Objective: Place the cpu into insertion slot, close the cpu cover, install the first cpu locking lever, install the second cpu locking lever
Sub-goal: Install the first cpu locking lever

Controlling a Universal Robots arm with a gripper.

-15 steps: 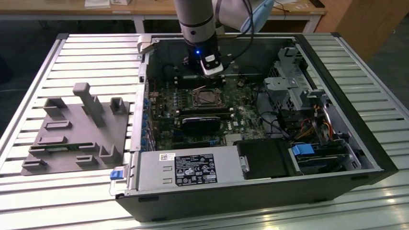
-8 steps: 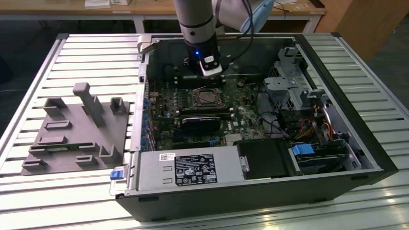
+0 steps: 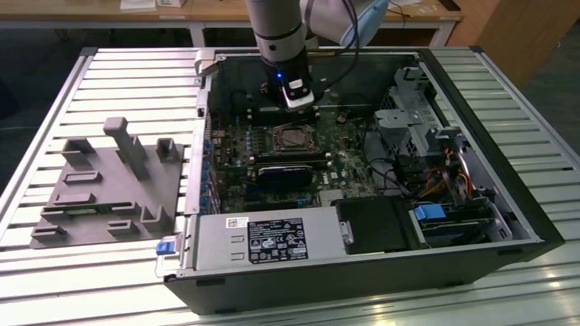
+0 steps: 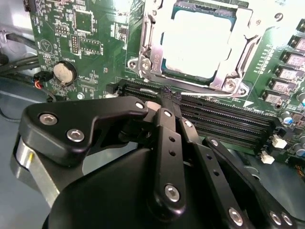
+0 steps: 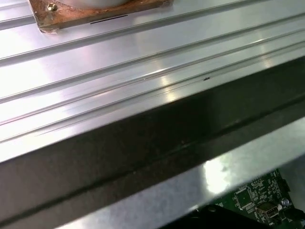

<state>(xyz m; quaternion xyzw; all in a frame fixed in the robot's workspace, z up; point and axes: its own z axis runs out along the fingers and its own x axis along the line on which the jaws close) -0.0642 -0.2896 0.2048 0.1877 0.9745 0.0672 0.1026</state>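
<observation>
Jaws: pressed together at the tips, with nothing between them. My gripper (image 4: 167, 98) carries nothing.
Where I am: down inside the open computer case (image 3: 507, 265), which lies on the slotted metal table (image 3: 91, 285). In the exterior view my arm (image 3: 274, 27) drops straight in from above.
Tips: in the second wrist view they sit over the long black memory slots (image 4: 228, 119), just beside the socket. I cannot tell whether they touch the slots.
cpu (image 4: 200, 43): it lies flat in the insertion slot (image 3: 273, 138), bright silver top facing up, near my tips but clear of them.
cpu cover (image 4: 243, 45): the thin silver frame lies down around the chip, and the chip's top shows through its window.
Board: the green motherboard (image 4: 95, 43) spreads around the socket, with a round coin battery (image 4: 62, 72) off to one side.
Outside the case: a grey fixture block (image 3: 109, 183) stands on the table at the exterior view's left, well apart from me.
First wrist view: table ridges, the case's dark wall and a corner of green board — all beside me, none of it in my grasp.
</observation>
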